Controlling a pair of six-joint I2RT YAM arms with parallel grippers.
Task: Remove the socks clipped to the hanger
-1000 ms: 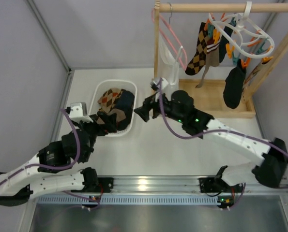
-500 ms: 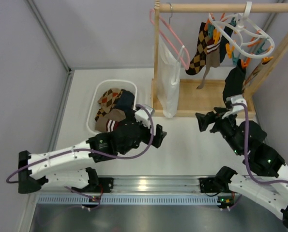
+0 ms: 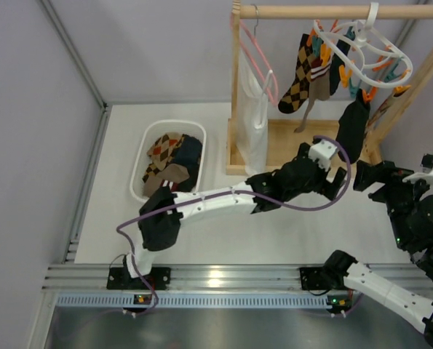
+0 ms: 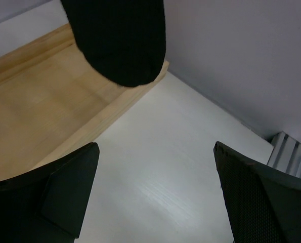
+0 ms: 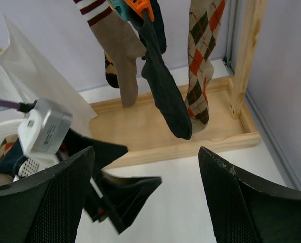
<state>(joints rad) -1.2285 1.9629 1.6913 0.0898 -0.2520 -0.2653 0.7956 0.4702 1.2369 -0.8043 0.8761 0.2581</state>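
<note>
White tabletop (image 3: 201, 240) runs under both arms, and over its right side the left gripper (image 3: 339, 180) hangs with its jaws spread wide and nothing between them; its wrist view shows only bare table in the gap. Just above it dangles the toe of the navy sock (image 3: 351, 131), touched by neither finger. The right gripper (image 3: 367, 176) hovers just beside the left one, facing it, likewise gaping and empty. An orange clip (image 5: 140, 6) on the hanger (image 3: 362, 51) holds the navy sock, whose toe hangs over the edge of the wooden rack base (image 3: 303, 149). A taupe sock (image 5: 122, 55) with a striped cuff and an argyle sock (image 3: 298, 76) are clipped to the same ring. The hanger hooks over the top rail (image 3: 311, 11). Farther left hangs a white cloth bag (image 3: 254, 123), and a white basket (image 3: 137, 178) with more socks in it rests on the table.
</note>
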